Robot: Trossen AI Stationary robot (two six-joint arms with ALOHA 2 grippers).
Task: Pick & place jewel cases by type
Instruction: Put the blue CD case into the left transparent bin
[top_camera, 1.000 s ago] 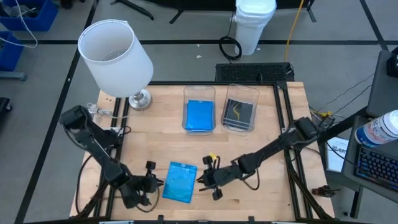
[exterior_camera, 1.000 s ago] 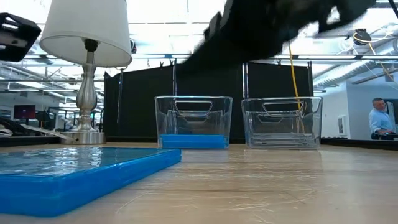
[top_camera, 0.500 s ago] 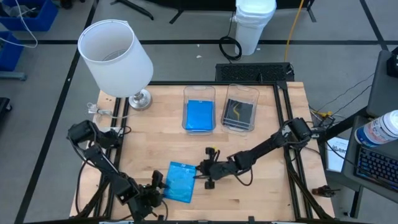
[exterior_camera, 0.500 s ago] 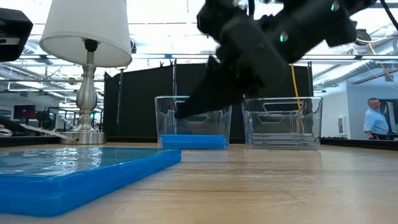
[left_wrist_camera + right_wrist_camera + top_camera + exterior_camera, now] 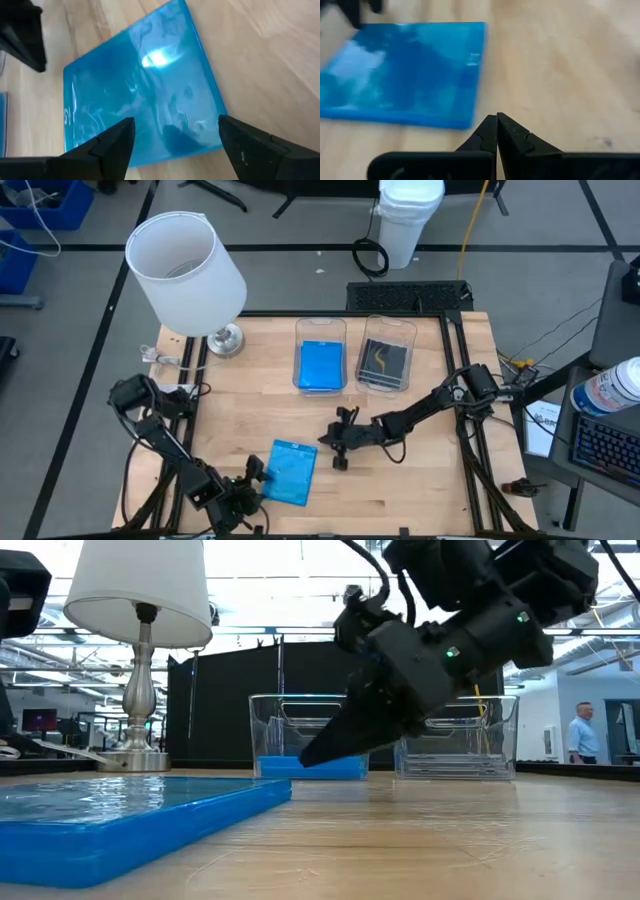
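Observation:
A bright blue jewel case [image 5: 290, 472] lies flat on the table near its front edge; it also shows in the left wrist view [image 5: 140, 85] and the low view [image 5: 130, 815]. My left gripper [image 5: 254, 480] is open at the case's near left corner, its two fingers standing apart over that corner [image 5: 175, 125]. My right gripper [image 5: 325, 443] is shut, hovering just right of the case, clear of it [image 5: 496, 117]. Two clear bins stand at the back: the left one [image 5: 321, 355] holds blue jewel cases, the right one [image 5: 386, 355] a grey case with a dark insert.
A table lamp with a white shade [image 5: 185, 265] stands on its metal base [image 5: 224, 340] at the back left corner. Bare wood lies between the bins and the blue case. A person [image 5: 583, 735] stands in the room beyond the table.
My left gripper has opened, come down beside the blue case's left edge and drawn slightly toward the table's near edge. My right gripper, shut, has pulled back from the case's right edge toward the bins. The case lies where it was.

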